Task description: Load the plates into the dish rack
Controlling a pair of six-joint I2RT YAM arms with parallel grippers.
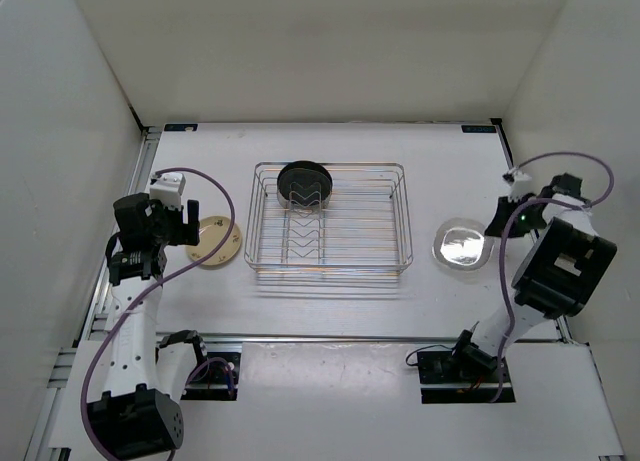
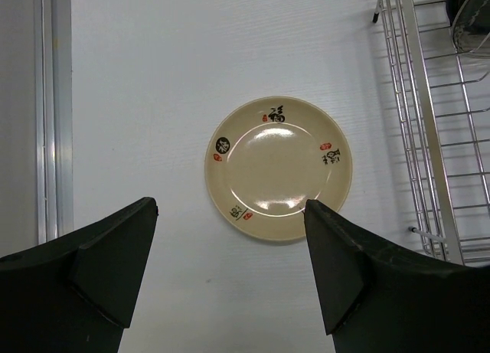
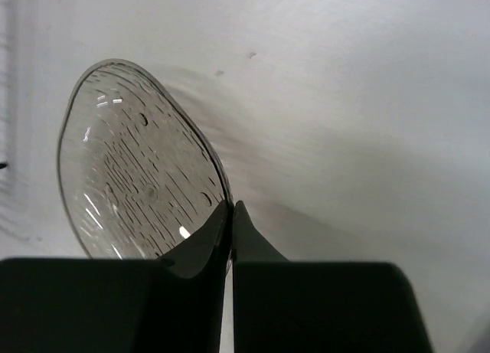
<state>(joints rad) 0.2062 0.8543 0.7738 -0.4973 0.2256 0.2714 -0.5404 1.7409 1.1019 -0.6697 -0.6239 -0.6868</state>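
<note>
**Right gripper pinches the grey plate; left hangs open over the cream one**

In the overhead view the dish rack [image 1: 330, 268] sits at the centre of the white table [image 1: 330, 316]; a black plate [image 1: 305, 183] stands on edge in the dividers at its upper end, left of middle. The translucent greyish plate [image 3: 138, 169] lies at centre right of that view, well apart from the rack; the right gripper [image 3: 231, 207] is clenched on its near rim, the two fingers pressed together with the plate's edge caught at their tips. The cream-yellow plate [image 2: 278, 168], marked with dark characters and small red stamps, lies flat on the table at centre left of the overhead view, just beside the rack's left wall; the left gripper [image 2: 231, 206] hangs above it, released, its jaws spread wide and touching nothing.
</note>
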